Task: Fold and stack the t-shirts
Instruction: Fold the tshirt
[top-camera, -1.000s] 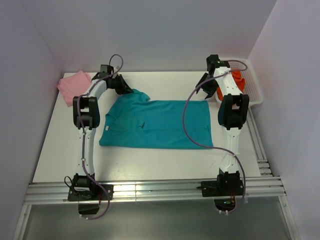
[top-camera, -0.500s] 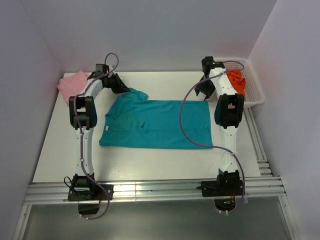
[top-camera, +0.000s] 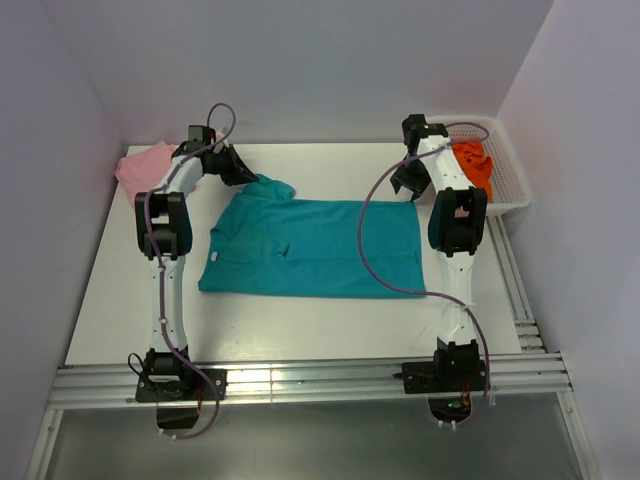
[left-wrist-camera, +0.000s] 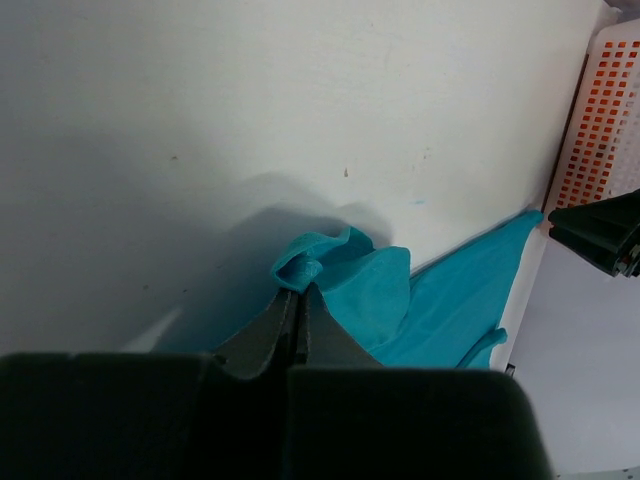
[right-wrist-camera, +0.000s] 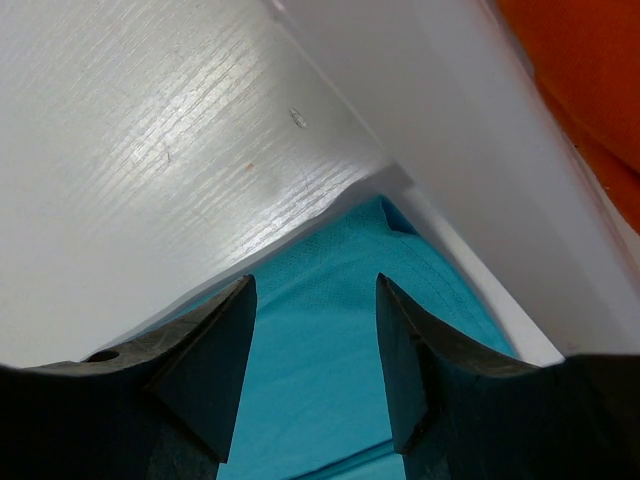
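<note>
The teal t-shirt (top-camera: 315, 245) lies spread flat mid-table. My left gripper (top-camera: 252, 179) is shut on its far-left sleeve (top-camera: 277, 188); in the left wrist view the closed gripper (left-wrist-camera: 298, 298) pinches the bunched teal fabric (left-wrist-camera: 365, 290). My right gripper (top-camera: 405, 186) is open just above the shirt's far-right corner; in the right wrist view the gripper (right-wrist-camera: 315, 300) straddles teal cloth (right-wrist-camera: 320, 370) with nothing held. The pale pink t-shirt (top-camera: 140, 165) lies crumpled at the back left. The orange t-shirt (top-camera: 476, 165) lies in the basket and shows in the right wrist view (right-wrist-camera: 590, 70).
The white mesh basket (top-camera: 510, 185) stands at the back right, right beside my right gripper; its wall (right-wrist-camera: 470, 130) crosses the right side of the right wrist view. It also shows in the left wrist view (left-wrist-camera: 610, 110). Walls close in on three sides.
My right gripper has shifted only slightly above the shirt's far-right corner. My left gripper has drawn the sleeve slightly left and back.
</note>
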